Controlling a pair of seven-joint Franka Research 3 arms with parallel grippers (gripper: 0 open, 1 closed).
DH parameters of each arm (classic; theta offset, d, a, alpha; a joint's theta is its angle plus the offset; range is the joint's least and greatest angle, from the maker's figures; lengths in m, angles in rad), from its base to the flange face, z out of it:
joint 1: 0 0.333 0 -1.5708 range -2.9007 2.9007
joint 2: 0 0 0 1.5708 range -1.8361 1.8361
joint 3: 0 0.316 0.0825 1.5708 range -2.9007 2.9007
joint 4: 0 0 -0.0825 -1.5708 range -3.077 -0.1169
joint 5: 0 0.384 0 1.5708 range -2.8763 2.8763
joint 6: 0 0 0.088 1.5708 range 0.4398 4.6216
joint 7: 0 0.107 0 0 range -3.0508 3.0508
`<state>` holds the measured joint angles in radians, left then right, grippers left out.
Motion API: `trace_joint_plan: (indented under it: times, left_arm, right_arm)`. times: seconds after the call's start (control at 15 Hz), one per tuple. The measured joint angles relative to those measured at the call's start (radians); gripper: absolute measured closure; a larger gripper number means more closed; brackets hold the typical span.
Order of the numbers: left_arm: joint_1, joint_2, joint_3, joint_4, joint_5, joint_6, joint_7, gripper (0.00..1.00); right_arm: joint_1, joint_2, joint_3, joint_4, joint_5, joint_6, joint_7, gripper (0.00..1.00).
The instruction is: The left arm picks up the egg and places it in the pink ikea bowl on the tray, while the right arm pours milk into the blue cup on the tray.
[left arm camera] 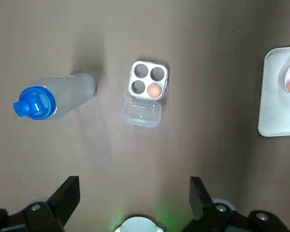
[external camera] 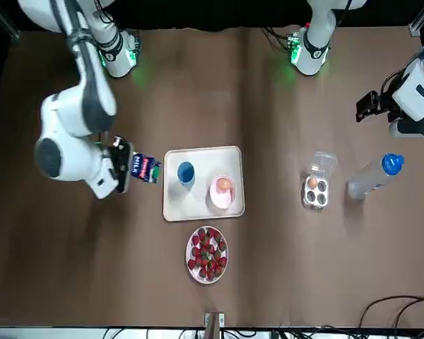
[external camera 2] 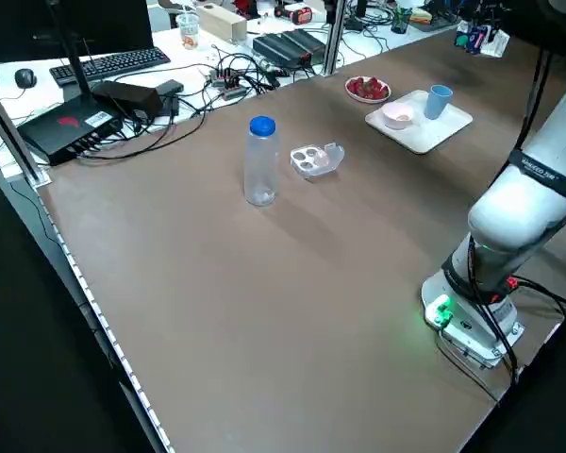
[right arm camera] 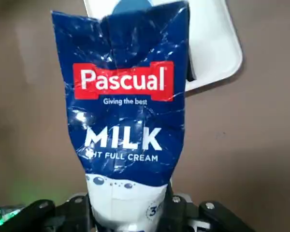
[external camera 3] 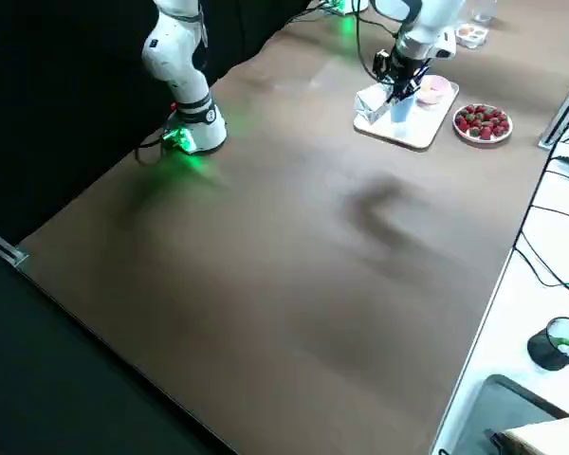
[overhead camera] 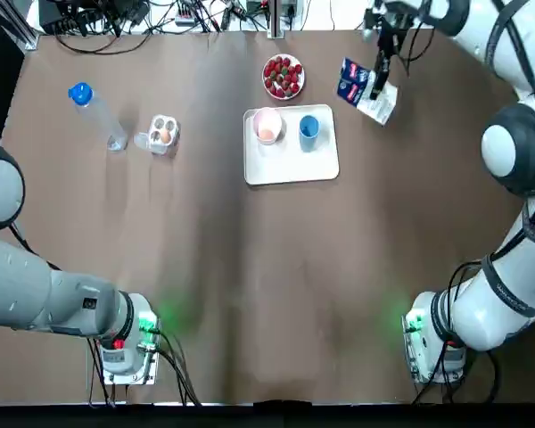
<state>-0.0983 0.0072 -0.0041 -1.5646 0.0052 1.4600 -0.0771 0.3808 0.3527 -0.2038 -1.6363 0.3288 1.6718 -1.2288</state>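
When looking down from overhead, find R gripper (external camera: 120, 166) far across the table (overhead camera: 250, 285), fingers clamped on base of blue milk carton (right arm camera: 125, 111). Carton held up in the air just beside R edge of white tray (overhead camera: 290, 169). In R wrist view, blue cup (overhead camera: 308, 127) peeking out behind carton's top. On tray next to cup: pink bowl (overhead camera: 267, 125) w/ an egg (external camera: 223, 184) inside. Beyond tray, plate of strawberries (overhead camera: 283, 77). Well to the L, open clear egg box (overhead camera: 160, 134) w/ a second egg (overhead camera: 166, 135), and water bottle (overhead camera: 94, 111) upright just beside. L gripper (left arm camera: 133, 193) raised over table's near L side, fingers (left arm camera: 63, 198) spread wide, nothing btwn them.
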Motion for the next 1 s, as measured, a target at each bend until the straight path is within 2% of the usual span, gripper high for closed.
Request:
trace_joint_plan:
  times: [0.6, 1.0]
  left_arm:
    - [-0.004, 0.0, 0.0, 0.0, 0.0, 0.0, 0.0, 0.0]
    - [-0.004, 0.0, 0.0, 0.0, 0.0, 0.0, 0.0, 0.0]
  right_arm:
    - [-0.316, -0.003, -0.005, 0.001, 0.256, -0.127, -0.5, 0.53]
    - [-0.5, 0.076, -0.004, -0.008, 0.395, -0.248, -0.855, 0.53]
